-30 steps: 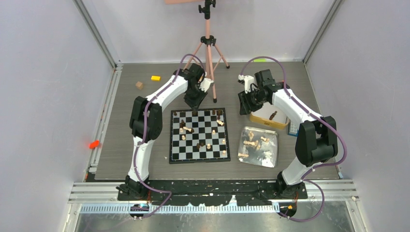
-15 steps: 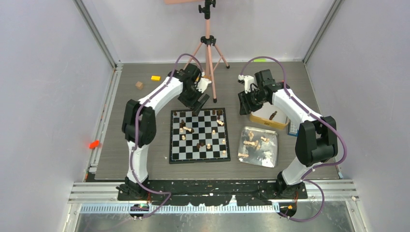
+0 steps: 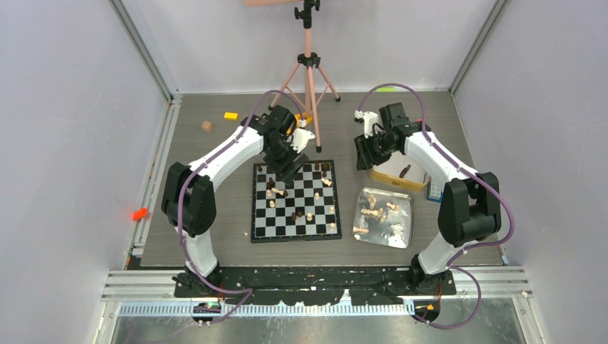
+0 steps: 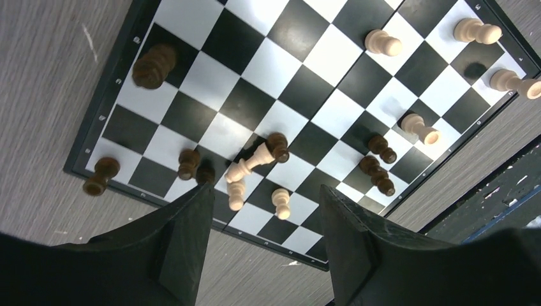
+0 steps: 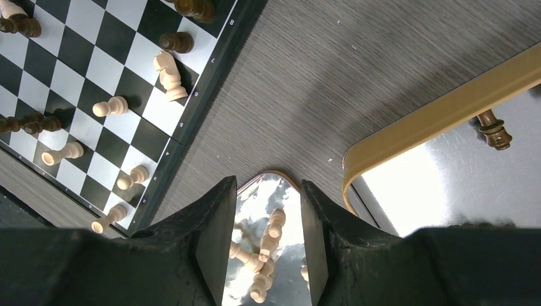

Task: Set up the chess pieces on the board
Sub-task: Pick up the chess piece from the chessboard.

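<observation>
Overhead, the left gripper (image 4: 265, 191) hung with its jaws wide and empty above the board (image 3: 287, 228), where chess pieces (image 4: 383, 43) stood or lay scattered. The right gripper (image 5: 268, 183), partly open and empty, hovered over the table behind the silver tray (image 3: 408, 212), which held more light pieces.

Lab: white enclosure walls (image 3: 64, 143), tripod (image 3: 310, 72).

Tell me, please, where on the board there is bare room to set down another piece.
Bare: the board's near-left corner and the far-centre squares right of the left-side cluster of chess pieces. Crowded: that cluster, with the left gripper hanging over the far rows beside it.
</observation>
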Motion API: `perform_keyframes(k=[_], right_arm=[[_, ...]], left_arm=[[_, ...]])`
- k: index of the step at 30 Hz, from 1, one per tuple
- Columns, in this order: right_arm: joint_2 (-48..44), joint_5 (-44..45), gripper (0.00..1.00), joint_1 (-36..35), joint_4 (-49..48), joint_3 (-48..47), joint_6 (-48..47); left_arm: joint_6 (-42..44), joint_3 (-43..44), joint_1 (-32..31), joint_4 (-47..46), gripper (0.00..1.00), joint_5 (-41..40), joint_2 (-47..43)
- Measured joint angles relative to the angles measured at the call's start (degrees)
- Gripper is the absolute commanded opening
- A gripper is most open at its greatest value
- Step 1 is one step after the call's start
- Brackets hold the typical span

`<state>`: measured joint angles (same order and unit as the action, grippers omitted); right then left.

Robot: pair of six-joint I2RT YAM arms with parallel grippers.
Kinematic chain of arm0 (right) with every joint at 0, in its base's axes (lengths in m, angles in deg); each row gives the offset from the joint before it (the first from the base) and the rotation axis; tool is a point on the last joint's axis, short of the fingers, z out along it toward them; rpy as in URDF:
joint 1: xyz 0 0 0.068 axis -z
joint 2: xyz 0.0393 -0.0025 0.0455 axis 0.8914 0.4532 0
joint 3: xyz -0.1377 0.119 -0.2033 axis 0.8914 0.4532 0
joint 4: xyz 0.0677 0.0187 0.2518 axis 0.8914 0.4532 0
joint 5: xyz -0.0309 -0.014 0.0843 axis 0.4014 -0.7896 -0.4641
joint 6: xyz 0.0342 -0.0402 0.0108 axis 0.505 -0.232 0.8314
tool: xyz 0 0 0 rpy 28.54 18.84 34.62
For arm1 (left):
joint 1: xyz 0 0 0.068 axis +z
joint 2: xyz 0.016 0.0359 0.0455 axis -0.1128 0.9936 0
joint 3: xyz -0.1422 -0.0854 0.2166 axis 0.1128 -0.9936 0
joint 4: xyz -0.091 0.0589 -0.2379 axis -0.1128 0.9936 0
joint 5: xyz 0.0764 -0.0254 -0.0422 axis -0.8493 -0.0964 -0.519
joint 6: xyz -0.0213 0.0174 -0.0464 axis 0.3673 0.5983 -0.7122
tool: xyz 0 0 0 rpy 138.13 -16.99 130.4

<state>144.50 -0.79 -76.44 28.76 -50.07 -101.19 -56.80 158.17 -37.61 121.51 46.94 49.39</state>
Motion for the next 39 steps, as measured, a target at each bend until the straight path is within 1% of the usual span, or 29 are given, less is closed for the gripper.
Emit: perform_keyframes(k=[4, 12, 18, 25, 29, 34, 36, 39], right_arm=[[0.13, 0.02, 0.47, 0.02, 0.0, 0.0, 0.0], [0.87, 0.02, 0.48, 0.02, 0.0, 0.04, -0.09], [1.16, 0.02, 0.47, 0.02, 0.0, 0.13, -0.52], [1.79, 0.02, 0.47, 0.02, 0.0, 0.15, -1.18], [2.01, 0.0, 0.47, 0.02, 0.02, 0.24, -1.33], [2.01, -0.02, 0.47, 0.02, 0.02, 0.26, -1.4], [2.03, -0.02, 0.47, 0.02, 0.02, 0.26, -1.49], [2.36, -0.02, 0.47, 0.04, 0.02, 0.24, -1.49]], left_arm=[[0.04, 0.0, -1.27, -0.52, 0.62, 0.24, 1.68], [0.24, -1.05, -3.02, -1.2, 0.54, 0.33, 6.54], [0.59, -2.05, -3.32, -1.2, 0.44, 0.15, 7.41], [1.27, -3.1, -3.43, -1.36, 0.39, -0.42, 7.58], [1.42, -3.13, -3.52, -1.77, 0.3, -1.18, 8.13], [1.27, -3.13, -3.52, -3.13, 0.16, -2.45, 8.44], [1.11, -3.13, -3.52, -3.63, 0.12, -2.97, 8.44], [1.01, -3.04, -3.52, -3.69, 0.08, -3.56, 8.44]])
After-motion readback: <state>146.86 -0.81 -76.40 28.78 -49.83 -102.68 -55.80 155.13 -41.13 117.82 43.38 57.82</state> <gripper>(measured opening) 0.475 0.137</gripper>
